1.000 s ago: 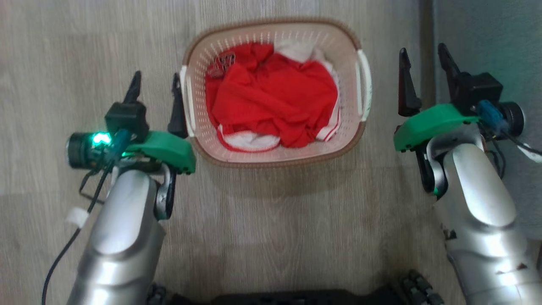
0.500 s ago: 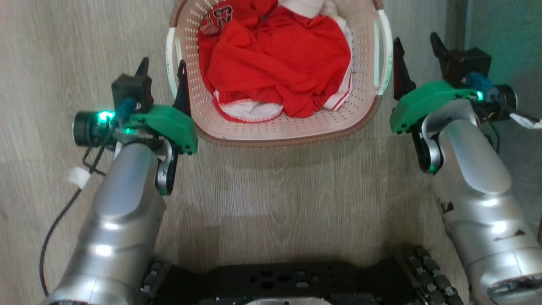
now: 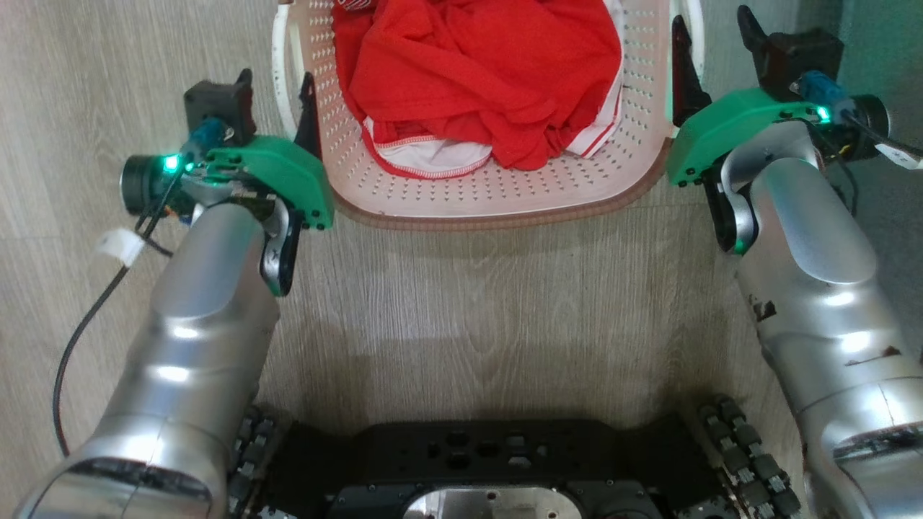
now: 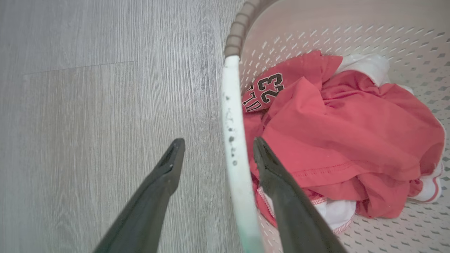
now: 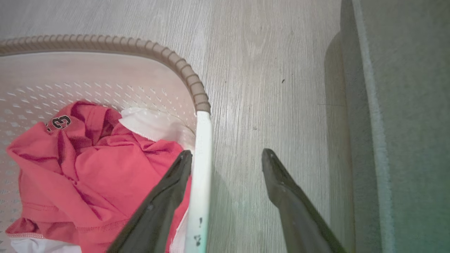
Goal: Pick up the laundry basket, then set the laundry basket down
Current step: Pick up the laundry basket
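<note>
The laundry basket (image 3: 505, 189) sits on the floor at the top of the head view, cream, perforated, with a brown rim (image 5: 105, 40). Red and white clothes (image 3: 490, 72) fill it. My left gripper (image 3: 277, 79) is open astride the left white handle (image 4: 232, 140), one finger outside the basket and one inside by its wall, clear of the clothes. My right gripper (image 3: 710, 20) is open too. The right white handle (image 5: 202, 158) runs between its fingers, close against the inner finger (image 5: 175, 182). In the wrist views the left gripper (image 4: 218, 146) and the right gripper (image 5: 227, 154) hold nothing.
Grey wood-look floor (image 3: 469, 303) lies all around. A grey upright surface (image 5: 404, 123) stands close to the right of my right arm. My dark wheeled base (image 3: 490, 461) is at the bottom of the head view.
The head camera has tilted, so the basket sits higher and larger. My right gripper has come down to straddle the basket's right handle; the left gripper now straddles the left handle.
</note>
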### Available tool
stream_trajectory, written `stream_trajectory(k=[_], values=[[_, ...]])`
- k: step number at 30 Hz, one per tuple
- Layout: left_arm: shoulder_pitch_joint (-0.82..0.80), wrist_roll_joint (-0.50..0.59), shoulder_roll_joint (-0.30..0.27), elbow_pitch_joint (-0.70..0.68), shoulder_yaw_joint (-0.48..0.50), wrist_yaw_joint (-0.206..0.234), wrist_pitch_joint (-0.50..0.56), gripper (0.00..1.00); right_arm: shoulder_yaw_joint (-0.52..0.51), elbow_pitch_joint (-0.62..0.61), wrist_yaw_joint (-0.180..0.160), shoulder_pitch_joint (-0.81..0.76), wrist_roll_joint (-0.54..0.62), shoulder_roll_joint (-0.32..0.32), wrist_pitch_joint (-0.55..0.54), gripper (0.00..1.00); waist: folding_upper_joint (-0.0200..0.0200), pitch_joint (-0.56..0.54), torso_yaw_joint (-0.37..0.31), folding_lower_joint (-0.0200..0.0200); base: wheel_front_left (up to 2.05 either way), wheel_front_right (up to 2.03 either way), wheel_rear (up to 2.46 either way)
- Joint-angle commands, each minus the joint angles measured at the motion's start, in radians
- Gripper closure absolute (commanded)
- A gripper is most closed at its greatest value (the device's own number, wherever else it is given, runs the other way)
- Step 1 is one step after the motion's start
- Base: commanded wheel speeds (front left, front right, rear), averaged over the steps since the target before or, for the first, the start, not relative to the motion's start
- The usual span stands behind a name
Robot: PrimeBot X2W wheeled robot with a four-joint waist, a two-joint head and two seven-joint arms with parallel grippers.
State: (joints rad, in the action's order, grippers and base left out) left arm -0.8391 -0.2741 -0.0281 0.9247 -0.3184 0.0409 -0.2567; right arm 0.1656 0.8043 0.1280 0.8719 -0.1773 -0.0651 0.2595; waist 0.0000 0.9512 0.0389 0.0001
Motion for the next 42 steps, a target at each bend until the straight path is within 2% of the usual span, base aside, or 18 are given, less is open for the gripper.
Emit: stream_trajectory(k=[1, 14, 15, 17, 18, 20, 21, 22, 24, 25, 26, 27, 42], values=[[0.013, -0.009, -0.022, -0.004, 0.008, -0.004, -0.005, 0.0, 0.024, -0.006, 0.003, -0.028, -0.01, 0.015, 0.002, 0.0, 0.0, 0.006, 0.002, -0.0001, 0.0, 0.0, 0.0], [-0.057, -0.099, -0.022, 0.048, -0.112, 0.01, -0.005, 0.0, 0.067, 0.059, 0.003, 0.026, -0.029, 0.015, 0.002, 0.0, 0.0, 0.038, 0.009, -0.0001, 0.0, 0.0, 0.0], [-0.06, -0.105, -0.022, 0.053, -0.119, 0.012, -0.005, 0.02, 0.071, 0.064, 0.003, 0.029, -0.031, 0.015, 0.002, 0.0, 0.0, 0.039, 0.009, -0.0001, 0.0, 0.0, 0.0], [-0.067, -0.116, -0.022, 0.059, -0.132, 0.015, -0.005, 0.13, 0.077, 0.072, 0.003, 0.034, -0.037, 0.015, 0.002, 0.0, 0.0, 0.042, 0.009, -0.0001, 0.0, 0.0, 0.0], [-0.07, -0.12, -0.022, 0.061, -0.138, 0.017, -0.005, 0.18, 0.079, 0.076, 0.003, 0.037, -0.039, 0.015, 0.002, 0.09, 0.0, 0.044, 0.009, -0.0001, 0.0, 0.0, 0.0], [-0.075, -0.129, -0.022, 0.065, -0.15, 0.019, -0.005, 0.33, 0.086, 0.085, 0.003, 0.043, -0.046, 0.015, 0.002, 0.37, 0.0, 0.046, 0.009, -0.0001, 0.0, 0.0, 0.0], [-0.077, -0.133, -0.022, 0.067, -0.155, 0.02, -0.005, 0.47, 0.09, 0.089, 0.003, 0.046, -0.05, 0.015, 0.002, 0.51, 0.0, 0.046, 0.01, -0.0001, 0.0, 0.0, 0.0], [-0.077, -0.133, -0.022, 0.067, -0.155, 0.02, -0.005, 0.47, 0.09, 0.089, 0.003, 0.046, -0.05, 0.015, 0.002, 0.51, 0.0, 0.046, 0.01, -0.0001, 0.0, 0.0, 0.0], [-0.081, -0.139, -0.022, 0.07, -0.165, 0.022, -0.005, 0.58, 0.1, 0.1, 0.003, 0.051, -0.06, 0.015, 0.002, 0.65, 0.0, 0.047, 0.01, -0.0001, 0.0, 0.0, 0.0], [-0.082, -0.141, -0.022, 0.071, -0.17, 0.023, -0.005, 0.74, 0.107, 0.107, 0.003, 0.054, -0.066, 0.015, 0.002, 0.74, 0.0, 0.047, 0.01, -0.0001, 0.0, 0.0, 0.0], [-0.083, -0.144, -0.022, 0.073, -0.174, 0.024, -0.005, 0.93, 0.113, 0.115, 0.003, 0.057, -0.071, 0.015, 0.002, 0.9, 0.0, 0.046, 0.01, -0.0001, 0.0, 0.0, 0.0], [-0.083, -0.146, -0.022, 0.074, -0.177, 0.025, -0.005, 1.0, 0.118, 0.122, 0.003, 0.06, -0.077, 0.015, 0.002, 1.0, 0.0, 0.046, 0.01, -0.0001, 0.0, 0.0, 0.0], [-0.062, -0.182, -0.022, 0.096, -0.227, 0.034, -0.005, 1.0, 0.182, 0.185, 0.003, 0.064, -0.151, 0.015, 0.002, 1.0, 0.0, -0.006, 0.003, -0.0001, 0.0, 0.0, 0.0]])
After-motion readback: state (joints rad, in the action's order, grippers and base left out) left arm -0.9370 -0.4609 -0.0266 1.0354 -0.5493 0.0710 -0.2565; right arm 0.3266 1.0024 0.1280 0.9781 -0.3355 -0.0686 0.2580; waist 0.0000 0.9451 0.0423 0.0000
